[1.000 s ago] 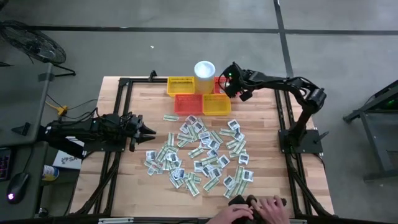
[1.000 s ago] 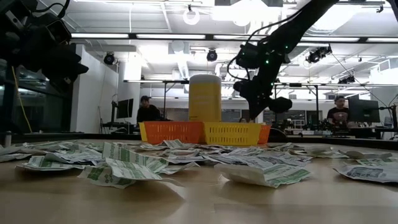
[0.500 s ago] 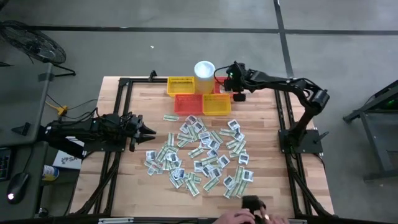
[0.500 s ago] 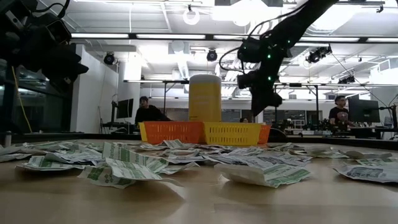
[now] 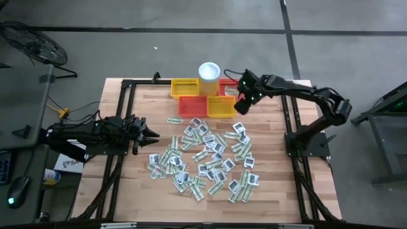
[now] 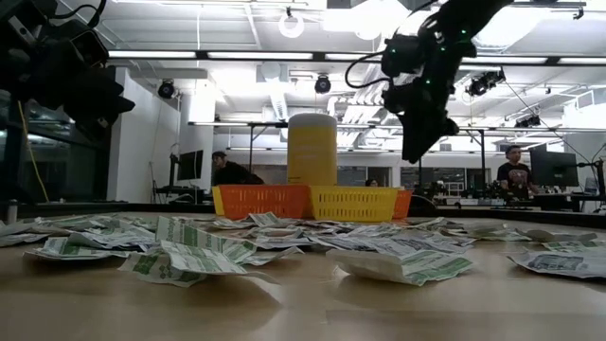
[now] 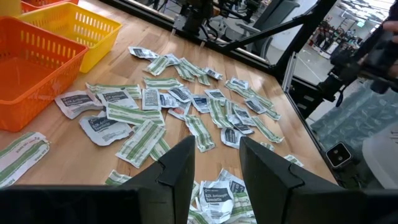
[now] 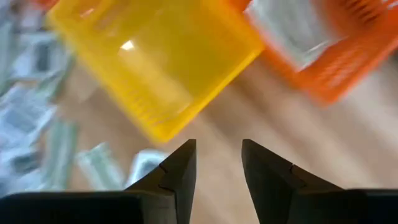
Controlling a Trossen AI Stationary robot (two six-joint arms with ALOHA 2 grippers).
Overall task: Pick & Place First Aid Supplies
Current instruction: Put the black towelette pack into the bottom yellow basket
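The first aid supplies (image 5: 203, 156) lie as a loose heap of small white and green sachets on the wooden table, also seen in the left wrist view (image 7: 186, 106). My right gripper (image 5: 240, 107) hangs open and slanting down beside the right yellow basket (image 5: 221, 106). In its wrist view the fingers (image 8: 217, 146) hold nothing, and one white sachet (image 8: 292, 28) lies in the red-orange basket (image 8: 336, 56). My left gripper (image 5: 152, 135) waits open at the table's left side, pointing at the heap.
Four mesh baskets stand at the far middle: yellow (image 5: 185, 88), red-orange (image 5: 193, 106), yellow and a second red-orange (image 5: 229, 84). A yellow tub with a white lid (image 5: 209, 71) stands behind them. Bare wood (image 5: 267, 159) lies to the right of the heap. People sit in the room beyond (image 6: 227, 169).
My right gripper has pulled away from the far red-orange basket toward the table's near and right edges, has risen and has rolled about its own axis. A person's hands at the table's near edge have withdrawn out of view.
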